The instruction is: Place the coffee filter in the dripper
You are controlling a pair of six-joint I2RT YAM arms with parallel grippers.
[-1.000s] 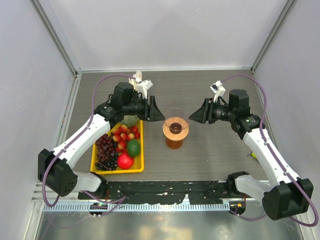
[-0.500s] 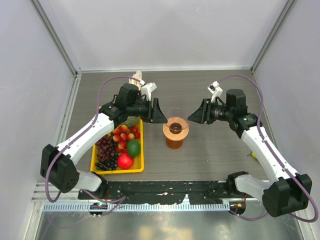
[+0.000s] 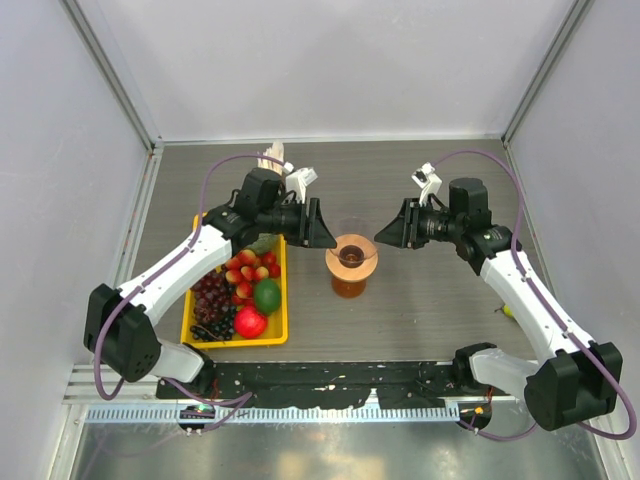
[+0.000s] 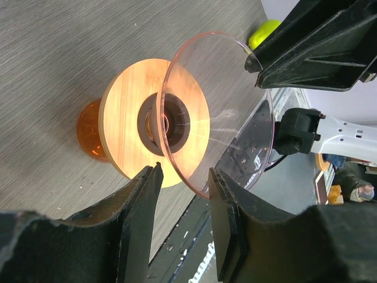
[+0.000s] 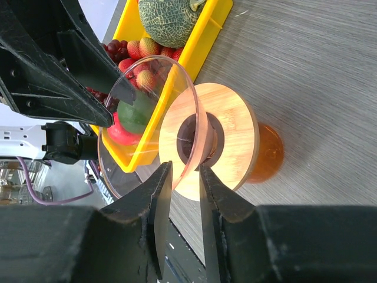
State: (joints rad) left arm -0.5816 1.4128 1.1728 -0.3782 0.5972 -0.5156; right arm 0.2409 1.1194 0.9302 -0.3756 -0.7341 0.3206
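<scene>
The dripper (image 3: 365,266), with a tan wooden collar (image 4: 126,112), a dark centre hole and a clear cone bowl (image 5: 147,76), sits on a small glass jug of amber liquid (image 3: 348,288) mid-table. My left gripper (image 3: 328,236) reaches it from the left. In the left wrist view the left gripper (image 4: 184,171) is open, its jaws standing either side of the bowl's clear rim. My right gripper (image 3: 380,238) reaches it from the right. In the right wrist view the right gripper (image 5: 185,168) has narrow jaws astride the opposite rim, with slight gaps. No single coffee filter is in view.
A yellow tray (image 3: 283,300) of grapes, strawberries, an apple, a lime and a melon (image 5: 171,17) lies left of the dripper. An upright bundle of cream papers (image 3: 275,158) stands behind the left arm. A small yellow-green object (image 3: 507,310) lies at the right.
Both grippers have barely moved. The dripper and jug have stayed in place.
</scene>
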